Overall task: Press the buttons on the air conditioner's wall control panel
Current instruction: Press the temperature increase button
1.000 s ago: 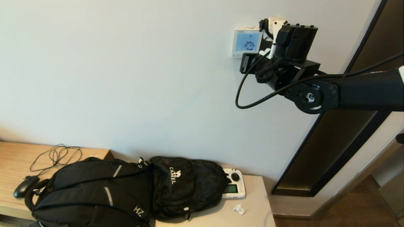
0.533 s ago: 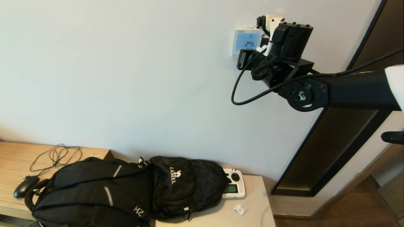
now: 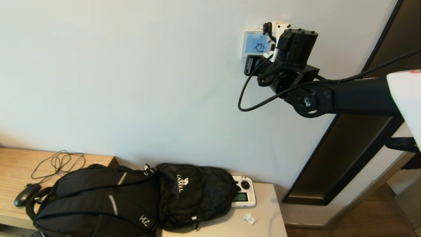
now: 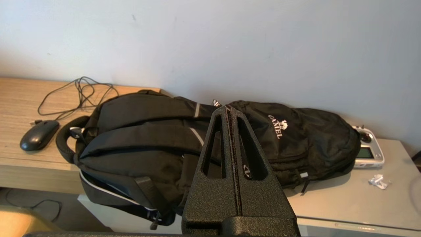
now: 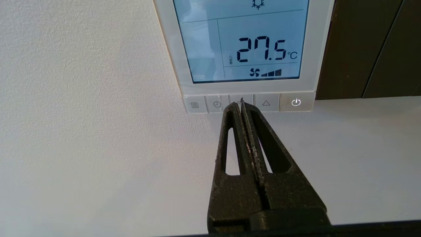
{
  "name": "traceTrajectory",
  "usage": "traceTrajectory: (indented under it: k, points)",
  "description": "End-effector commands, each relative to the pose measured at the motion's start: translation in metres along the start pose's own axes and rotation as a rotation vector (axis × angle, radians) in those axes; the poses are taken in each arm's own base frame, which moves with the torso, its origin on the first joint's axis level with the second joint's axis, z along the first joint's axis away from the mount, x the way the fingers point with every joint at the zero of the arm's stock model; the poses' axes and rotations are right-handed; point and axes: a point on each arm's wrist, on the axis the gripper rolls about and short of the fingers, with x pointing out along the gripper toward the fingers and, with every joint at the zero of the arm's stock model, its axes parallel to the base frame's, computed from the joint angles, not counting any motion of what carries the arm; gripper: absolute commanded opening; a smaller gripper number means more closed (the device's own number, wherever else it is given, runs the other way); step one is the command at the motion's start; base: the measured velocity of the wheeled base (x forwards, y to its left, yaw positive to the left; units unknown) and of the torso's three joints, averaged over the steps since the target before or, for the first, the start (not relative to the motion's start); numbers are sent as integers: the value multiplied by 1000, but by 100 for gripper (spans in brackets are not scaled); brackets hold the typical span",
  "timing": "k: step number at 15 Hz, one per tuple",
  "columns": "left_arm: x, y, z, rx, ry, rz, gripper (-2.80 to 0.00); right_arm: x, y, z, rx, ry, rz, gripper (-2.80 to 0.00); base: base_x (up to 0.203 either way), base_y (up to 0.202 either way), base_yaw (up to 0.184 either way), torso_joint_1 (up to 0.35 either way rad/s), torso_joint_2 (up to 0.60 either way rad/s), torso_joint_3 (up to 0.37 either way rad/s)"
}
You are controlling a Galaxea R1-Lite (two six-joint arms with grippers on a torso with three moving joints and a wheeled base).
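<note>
Buttons [image 5: 246, 102] run in a row along the low edge of the air conditioner's wall control panel [image 5: 243, 46], side by side from 9 o'clock to 3 o'clock. The panel is white, hangs high on the wall [image 3: 131, 82], and its pale blue screen reads 27.5.

The right tool [image 5: 241, 104] is the one at work. Its two black fingers [image 5: 230, 158] are pressed tight together and hold nothing. They make one thin point, and in the right wrist view that point sits on the middle button of the row. The tool lies straight below the panel, so the button is at 12 o'clock from the tip. I think the tip is touching or almost touching it, but I cannot tell how hard it pushes. The menu and clock buttons lie toward 9 o'clock of the tip. The up arrow and power buttons lie toward 3 o'clock. To reach another button, the tip would need a small slide sideways along the row.

The left tool [image 4: 232, 113] is far from the panel. It is held level in front of the black backpack [image 4: 184, 138] on the worktop [image 4: 345, 204]. Its fingers are closed too, with nothing in them. The right arm is much nearer the panel.
</note>
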Motion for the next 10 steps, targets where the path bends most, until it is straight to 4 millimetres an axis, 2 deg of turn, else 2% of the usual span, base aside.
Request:
traceTrajectory:
  k: [1, 10]
  points:
    - [0, 0, 0, -1, -1, 1, -280, 3, 1, -3, 0, 0, -1, -280, 0, 0, 0, 0, 0, 0]
    - [0, 0, 0, -1, -1, 2, -280, 6, 3, -8, -1, 0, -24, -280, 0, 0, 0, 0, 0, 0]
